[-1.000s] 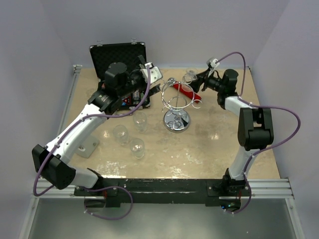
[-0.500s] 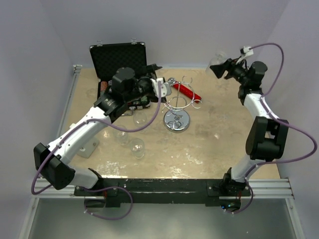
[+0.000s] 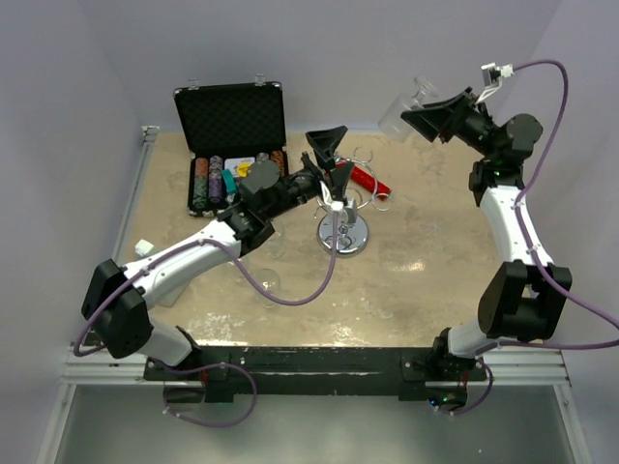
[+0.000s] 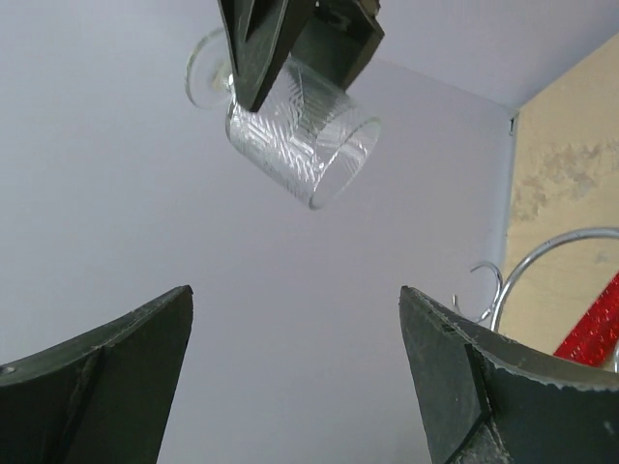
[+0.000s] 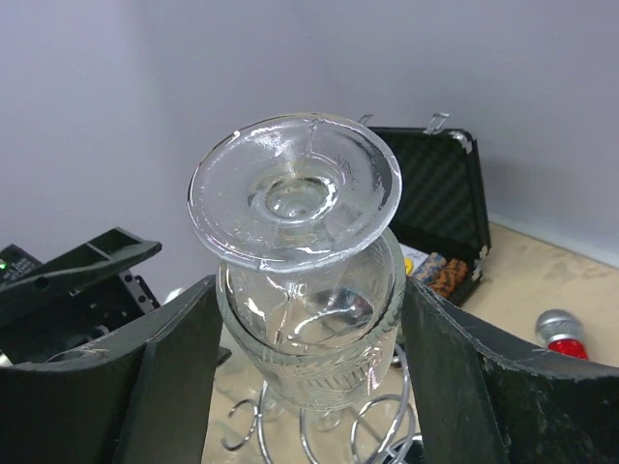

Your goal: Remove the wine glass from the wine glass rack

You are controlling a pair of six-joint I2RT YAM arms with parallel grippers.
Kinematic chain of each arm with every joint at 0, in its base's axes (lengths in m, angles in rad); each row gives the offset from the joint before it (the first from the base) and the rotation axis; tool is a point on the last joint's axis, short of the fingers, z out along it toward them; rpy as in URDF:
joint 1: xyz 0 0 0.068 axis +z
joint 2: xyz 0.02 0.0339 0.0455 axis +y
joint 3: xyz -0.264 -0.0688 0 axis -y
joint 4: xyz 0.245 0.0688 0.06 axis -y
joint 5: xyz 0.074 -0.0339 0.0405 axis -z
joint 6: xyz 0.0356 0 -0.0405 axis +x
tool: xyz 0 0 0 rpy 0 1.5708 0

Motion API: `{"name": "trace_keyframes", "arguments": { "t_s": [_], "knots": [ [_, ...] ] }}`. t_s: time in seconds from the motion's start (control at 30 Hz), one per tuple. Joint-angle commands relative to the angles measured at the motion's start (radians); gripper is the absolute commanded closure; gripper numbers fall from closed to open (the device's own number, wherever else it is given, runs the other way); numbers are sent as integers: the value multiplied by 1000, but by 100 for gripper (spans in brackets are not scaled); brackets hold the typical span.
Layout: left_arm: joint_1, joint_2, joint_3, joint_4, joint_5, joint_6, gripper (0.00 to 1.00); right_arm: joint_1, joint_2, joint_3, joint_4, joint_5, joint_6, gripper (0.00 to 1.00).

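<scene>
Since half a second ago the right tool (image 3: 416, 113) has risen higher and swung back. It is clamped on the glass (image 5: 300, 290), which is tilted with its foot toward the wrist and well clear of the rack (image 3: 343, 238). The left tool (image 3: 334, 158), spread wide, has moved over the rack's loops, possibly touching them.

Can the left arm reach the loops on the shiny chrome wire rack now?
Probably yes. The open left gripper sits close by the loops of the shiny chrome wire rack, with nothing seen between; the right gripper holds the clear wine glass high, away from it.
</scene>
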Motion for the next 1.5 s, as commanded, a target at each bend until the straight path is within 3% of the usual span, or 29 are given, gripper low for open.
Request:
{"name": "trace_keyframes", "arguments": {
  "t_s": [0.0,0.23,0.4,0.9,1.1,1.23,1.47],
  "knots": [
    [-44,43,-19,226,22,120,9,18,-58,6,4,-10,100,65],
    [-86,123,-21,311,-17,150,21,73,-105,-24,-65,6,85,64],
    [-109,186,-7,418,-76,185,23,80,-121,-42,-95,9,74,64],
    [-111,275,56,523,-143,223,33,84,-146,-109,-150,30,48,62],
    [-111,301,76,549,-126,213,68,84,-151,-114,-217,45,14,59],
    [-111,317,96,561,-135,214,98,84,-151,-132,-234,50,1,49],
    [-111,346,152,587,-171,222,100,81,-146,-149,-243,49,7,15]
  ]
}}
